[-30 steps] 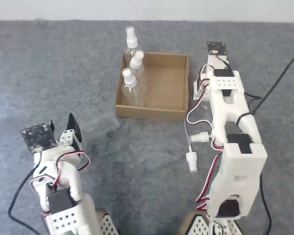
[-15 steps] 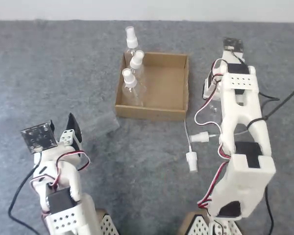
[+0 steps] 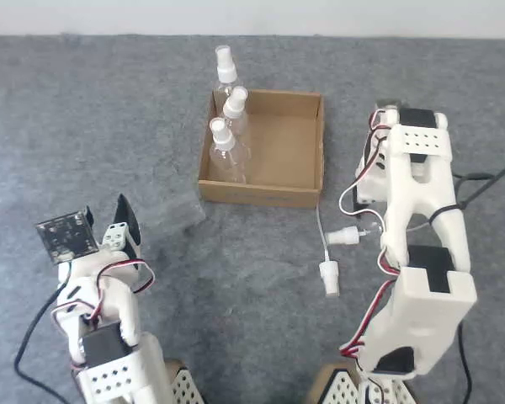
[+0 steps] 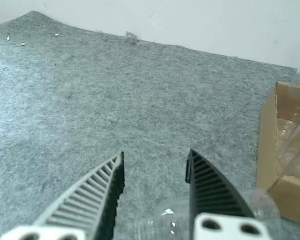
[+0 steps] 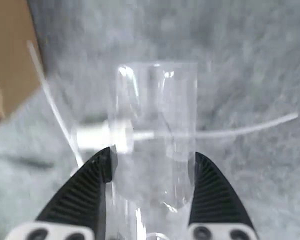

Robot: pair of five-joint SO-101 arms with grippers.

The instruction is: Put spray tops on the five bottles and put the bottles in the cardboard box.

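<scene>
The cardboard box holds two capped bottles along its left side. A third capped bottle stands in the box's back left corner. A clear uncapped bottle lies on the carpet by my left gripper, whose fingers are open just above it. Two loose spray tops lie in front of the box's right corner. My right arm hangs over the carpet right of the box. Its gripper is closed on another clear uncapped bottle, with a spray top beyond it.
Grey carpet covers the whole table, with open room left of the box and between the arms. A white wall runs along the far edge. The right half of the box is bare cardboard. Cables trail off the right arm.
The right arm swung to the right, away from the box, and its wrist tipped down with the clear bottle. The left arm and the other bottles kept still.
</scene>
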